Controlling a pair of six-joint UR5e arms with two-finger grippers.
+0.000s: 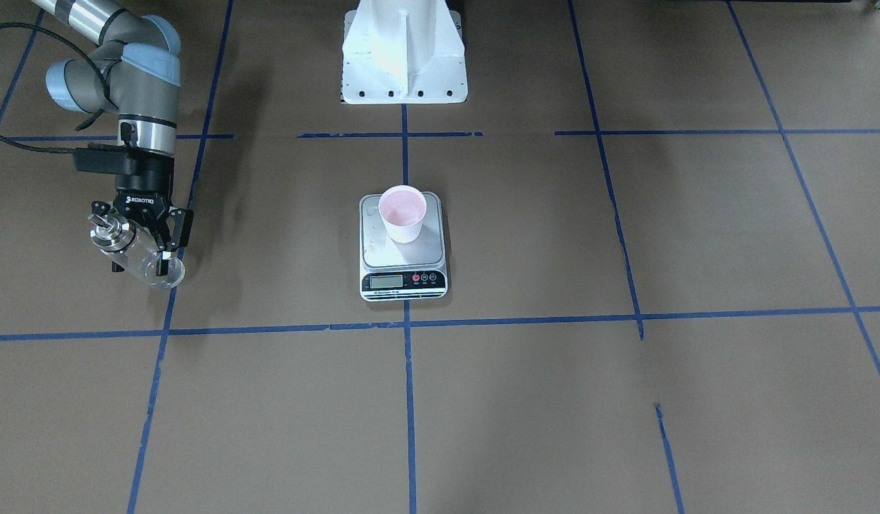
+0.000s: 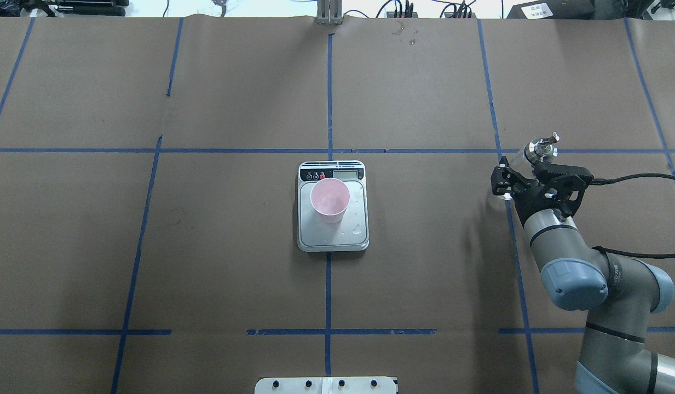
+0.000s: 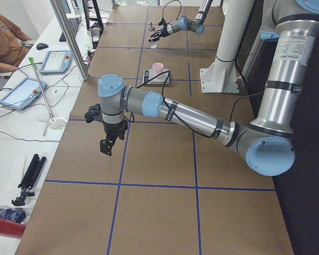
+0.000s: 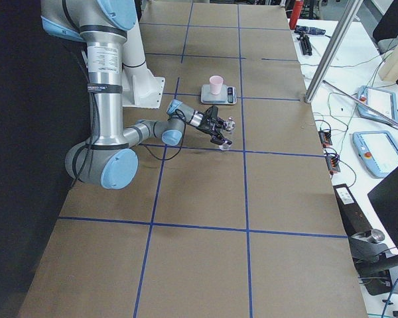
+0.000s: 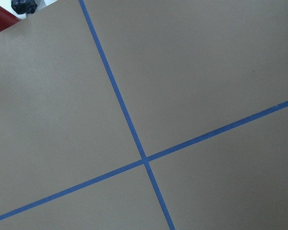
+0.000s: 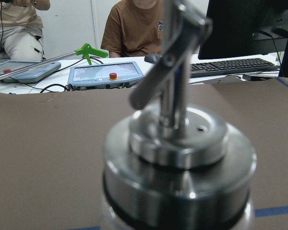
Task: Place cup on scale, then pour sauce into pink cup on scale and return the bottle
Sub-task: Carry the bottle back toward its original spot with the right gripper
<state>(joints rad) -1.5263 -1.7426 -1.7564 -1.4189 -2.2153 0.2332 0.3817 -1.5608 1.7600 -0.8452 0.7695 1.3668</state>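
The pink cup [image 1: 402,213] stands upright on the scale [image 1: 404,282] at the table's middle; both also show in the overhead view, the cup [image 2: 330,200] on the scale [image 2: 333,238]. My right gripper [image 1: 140,258] is shut on the clear glass bottle [image 1: 129,243], held low over the table well off to the robot's right of the scale. The bottle's silver collar and spout [image 6: 177,148] fill the right wrist view. The sauce cannot be made out. My left gripper [image 3: 107,146] hangs over bare table far from the scale; it is open.
The white robot pedestal [image 1: 404,57] stands behind the scale. Blue tape lines [image 5: 144,159] cross the brown paper. Small drops lie on the scale's platform [image 2: 359,227]. Operators, tablets [image 6: 105,73] and a keyboard sit past the table's far edge.
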